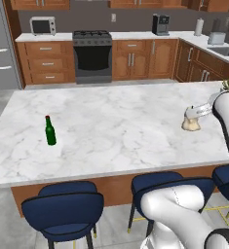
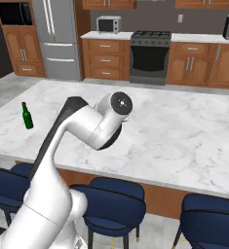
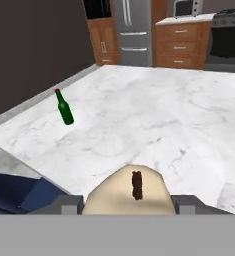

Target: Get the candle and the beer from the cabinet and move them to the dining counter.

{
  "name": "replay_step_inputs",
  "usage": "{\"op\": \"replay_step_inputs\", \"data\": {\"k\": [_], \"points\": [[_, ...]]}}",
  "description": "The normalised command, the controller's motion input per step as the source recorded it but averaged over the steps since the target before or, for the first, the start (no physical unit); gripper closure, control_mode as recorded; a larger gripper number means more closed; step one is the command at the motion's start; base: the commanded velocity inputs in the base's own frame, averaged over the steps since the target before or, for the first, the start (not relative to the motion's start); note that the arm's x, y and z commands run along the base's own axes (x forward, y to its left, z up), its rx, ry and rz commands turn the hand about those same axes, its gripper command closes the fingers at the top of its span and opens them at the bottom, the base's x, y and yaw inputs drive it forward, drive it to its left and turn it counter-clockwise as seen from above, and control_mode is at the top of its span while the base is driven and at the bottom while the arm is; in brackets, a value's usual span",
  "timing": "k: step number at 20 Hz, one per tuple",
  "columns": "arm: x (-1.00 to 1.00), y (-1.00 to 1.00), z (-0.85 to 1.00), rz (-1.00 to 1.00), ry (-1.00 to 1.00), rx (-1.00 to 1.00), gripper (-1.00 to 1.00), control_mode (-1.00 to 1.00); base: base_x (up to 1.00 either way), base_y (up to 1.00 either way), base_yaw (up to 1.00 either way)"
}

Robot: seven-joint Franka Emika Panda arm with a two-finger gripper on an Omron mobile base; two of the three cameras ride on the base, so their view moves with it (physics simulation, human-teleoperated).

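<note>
I have the candle (image 3: 131,192) pinched between my gripper's (image 1: 192,121) two fingers, low over the dining counter (image 1: 121,131). To do this well, I think I should go down slowly until the candle sits flat on the marble, then let go and lift straight up so it does not tip. The beer (image 1: 49,131) already stands upright on the same counter, well apart from the candle, near the opposite end.

candle (image 3: 131,192): lower part cut off at the hand view's bottom band
gripper (image 1: 193,119): fingertips visible on either side of the candle, gripping it
beer (image 1: 49,131): label too small to read
</note>
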Motion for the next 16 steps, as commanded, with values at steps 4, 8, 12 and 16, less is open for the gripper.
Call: {"op": "replay_step_inputs", "data": {"k": [4, 8, 12, 16], "points": [[0.6, -0.19, -0.48, 0.18, -0.11, 0.0, 1.0, -1.0, 0.0, 0.0, 0.0], [0.49, -0.21, -0.45, 0.19, -0.09, 0.0, 1.0, -1.0, 0.0, 0.0, 0.0], [0.45, -0.21, -0.3, 0.14, -0.1, 0.0, 1.0, -1.0, 0.0, 0.0, 0.0], [0.42, -0.21, -0.24, 0.08, -0.05, 0.0, 1.0, -1.0, 0.0, 0.0, 0.0]]}}
